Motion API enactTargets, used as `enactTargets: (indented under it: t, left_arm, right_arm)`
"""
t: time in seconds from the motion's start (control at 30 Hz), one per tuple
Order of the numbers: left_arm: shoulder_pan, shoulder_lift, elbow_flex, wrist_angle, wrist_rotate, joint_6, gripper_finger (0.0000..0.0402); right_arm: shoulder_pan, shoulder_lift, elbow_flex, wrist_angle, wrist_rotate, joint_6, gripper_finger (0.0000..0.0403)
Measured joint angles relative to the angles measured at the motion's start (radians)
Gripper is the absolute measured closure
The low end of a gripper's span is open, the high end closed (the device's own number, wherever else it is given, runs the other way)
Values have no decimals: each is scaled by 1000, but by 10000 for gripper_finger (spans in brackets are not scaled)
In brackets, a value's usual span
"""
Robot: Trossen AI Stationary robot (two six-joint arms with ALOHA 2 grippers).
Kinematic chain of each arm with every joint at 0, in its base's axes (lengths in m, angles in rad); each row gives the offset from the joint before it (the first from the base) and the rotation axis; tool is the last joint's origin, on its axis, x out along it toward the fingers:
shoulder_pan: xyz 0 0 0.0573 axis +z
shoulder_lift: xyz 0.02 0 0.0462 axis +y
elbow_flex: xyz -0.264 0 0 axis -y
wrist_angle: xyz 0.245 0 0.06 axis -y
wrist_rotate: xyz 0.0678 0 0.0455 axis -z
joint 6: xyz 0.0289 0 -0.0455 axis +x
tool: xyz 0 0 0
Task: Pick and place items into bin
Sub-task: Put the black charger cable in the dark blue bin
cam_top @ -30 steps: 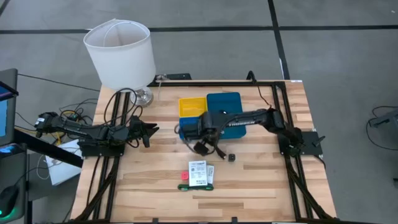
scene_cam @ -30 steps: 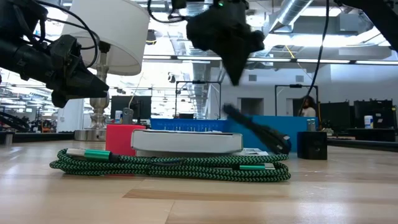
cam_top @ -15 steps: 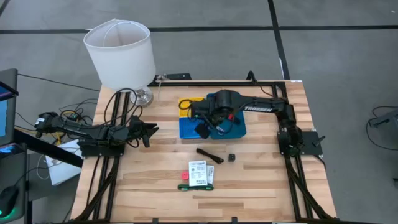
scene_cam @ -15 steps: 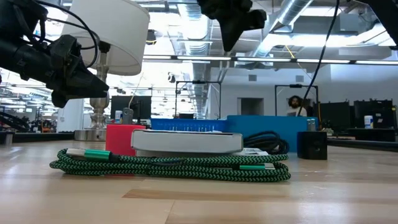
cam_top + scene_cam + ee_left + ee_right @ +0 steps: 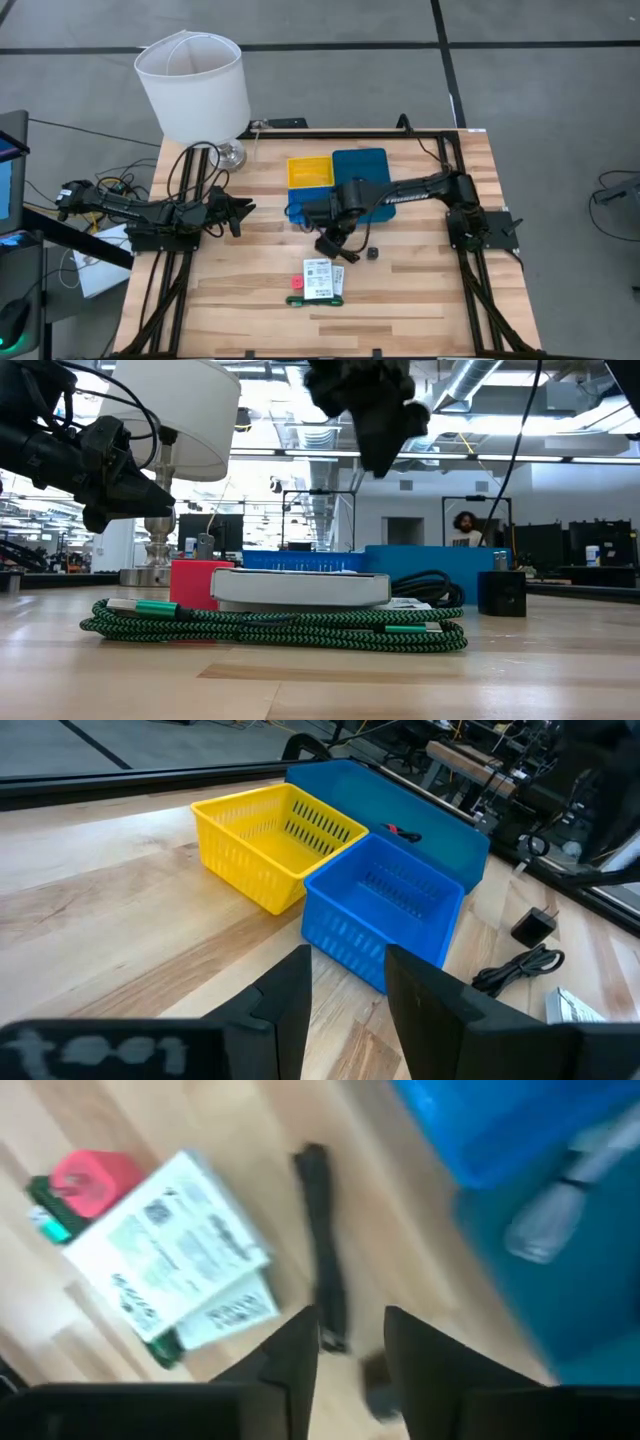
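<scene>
Right gripper (image 5: 350, 1355) hovers mid-desk, fingers parted and empty, directly above the bundled black cable (image 5: 322, 1245). Beside it the white packets (image 5: 323, 279), red bit (image 5: 297, 283) and green cable (image 5: 270, 622) wait (most work remains). The bins (image 5: 338, 180) near the far edge hold a red-and-black item and a whitish one. Left gripper (image 5: 345, 1000) idles, open, by the left edge.
</scene>
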Motion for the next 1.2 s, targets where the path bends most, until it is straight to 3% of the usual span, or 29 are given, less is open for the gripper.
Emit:
enactTargets:
  t: [0.5,0.97,1.2]
  left_arm:
    - [0,0,0,-1,0,0,286]
    - [0,0,0,-1,0,0,286]
    - [0,0,0,-1,0,0,286]
  right_arm:
    - [40,0,-278,272,-60,16,274]
    - [40,0,-439,422,-60,35,274]
    - [39,0,-507,492,-61,93,293]
